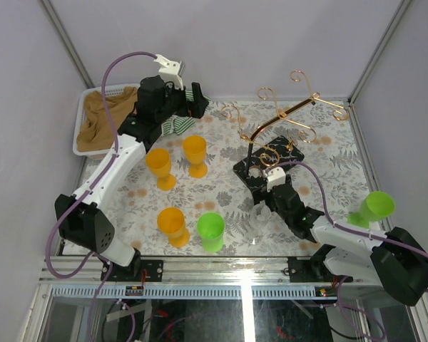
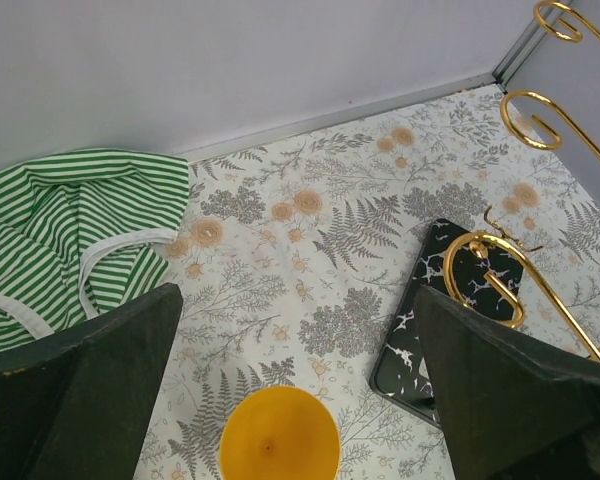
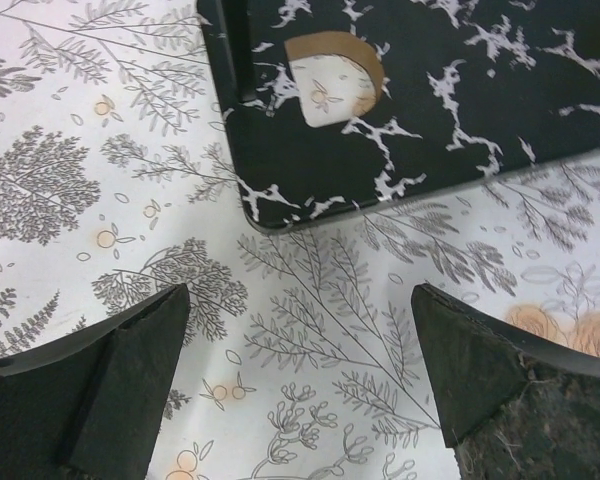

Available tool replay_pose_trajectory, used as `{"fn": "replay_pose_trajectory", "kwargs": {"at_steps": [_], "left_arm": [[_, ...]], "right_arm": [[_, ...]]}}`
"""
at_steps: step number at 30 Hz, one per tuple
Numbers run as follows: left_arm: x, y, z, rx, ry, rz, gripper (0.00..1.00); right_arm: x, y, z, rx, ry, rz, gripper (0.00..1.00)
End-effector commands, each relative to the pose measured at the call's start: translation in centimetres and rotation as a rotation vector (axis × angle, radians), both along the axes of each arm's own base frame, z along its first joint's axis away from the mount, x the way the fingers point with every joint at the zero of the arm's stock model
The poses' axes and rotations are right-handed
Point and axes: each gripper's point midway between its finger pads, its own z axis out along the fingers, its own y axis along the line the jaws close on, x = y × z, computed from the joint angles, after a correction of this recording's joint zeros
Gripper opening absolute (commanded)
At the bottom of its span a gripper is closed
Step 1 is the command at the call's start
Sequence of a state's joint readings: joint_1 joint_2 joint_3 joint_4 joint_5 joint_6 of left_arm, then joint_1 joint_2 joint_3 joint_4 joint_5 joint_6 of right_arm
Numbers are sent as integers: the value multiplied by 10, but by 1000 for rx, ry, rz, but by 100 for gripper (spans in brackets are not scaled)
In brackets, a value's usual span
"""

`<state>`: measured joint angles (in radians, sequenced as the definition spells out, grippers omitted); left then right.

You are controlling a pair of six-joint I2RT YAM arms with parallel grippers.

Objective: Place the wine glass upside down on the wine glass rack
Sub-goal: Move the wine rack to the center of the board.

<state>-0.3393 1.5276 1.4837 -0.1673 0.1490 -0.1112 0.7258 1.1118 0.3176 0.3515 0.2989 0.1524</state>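
The clear wine glass (image 1: pixel 259 217) stands on the floral cloth just in front of the rack's base; it is faint and does not show in either wrist view. The wine glass rack (image 1: pixel 277 121) is a gold wire stand with curled hooks on a black patterned base (image 1: pixel 271 160). Its base (image 3: pixel 410 100) fills the top of the right wrist view, and its base (image 2: pixel 420 330) and gold hooks (image 2: pixel 490 270) show in the left wrist view. My right gripper (image 1: pixel 269 196) (image 3: pixel 300 295) is open and empty, low over the cloth beside the base's near corner. My left gripper (image 1: pixel 189 107) (image 2: pixel 298 300) is open and empty at the back.
Three orange goblets (image 1: pixel 160 165) (image 1: pixel 195 153) (image 1: pixel 172 226) and a green one (image 1: pixel 211 230) stand left of the rack. Another green goblet (image 1: pixel 374 206) is at the right edge. A green striped cloth (image 2: pixel 70 230) and a white basket of brown cloth (image 1: pixel 103 117) lie back left.
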Motion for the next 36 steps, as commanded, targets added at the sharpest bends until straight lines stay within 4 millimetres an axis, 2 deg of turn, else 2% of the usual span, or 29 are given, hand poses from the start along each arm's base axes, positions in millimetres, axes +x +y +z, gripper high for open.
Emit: {"fn": "replay_pose_trajectory", "kwargs": {"at_steps": [1,8,15,21,24,30,36], "left_arm": [[11,1,16,-8,-40,13,100],[16,-3,16,-16,-40,7,100],[26,-4,24,-26,-58,21,100],[38,1,23,-17,-61,71,100],[44,5,24,-10,-71,99,100],[52,4,29,-19,-89,100,100],[57,2,27,-8,-82,92,100]], "right_arm": [[4,-15,11,74,-34,-133,100],[1,-32,18,85,-36,-231,99],[4,-58,41,86,-69,-401,99],[2,-74,55,90,-64,-517,99],[2,-81,72,86,-56,-577,100],[-9,-87,88,144,-7,-652,100],[-25,-109,112,110,48,-801,98]]}}
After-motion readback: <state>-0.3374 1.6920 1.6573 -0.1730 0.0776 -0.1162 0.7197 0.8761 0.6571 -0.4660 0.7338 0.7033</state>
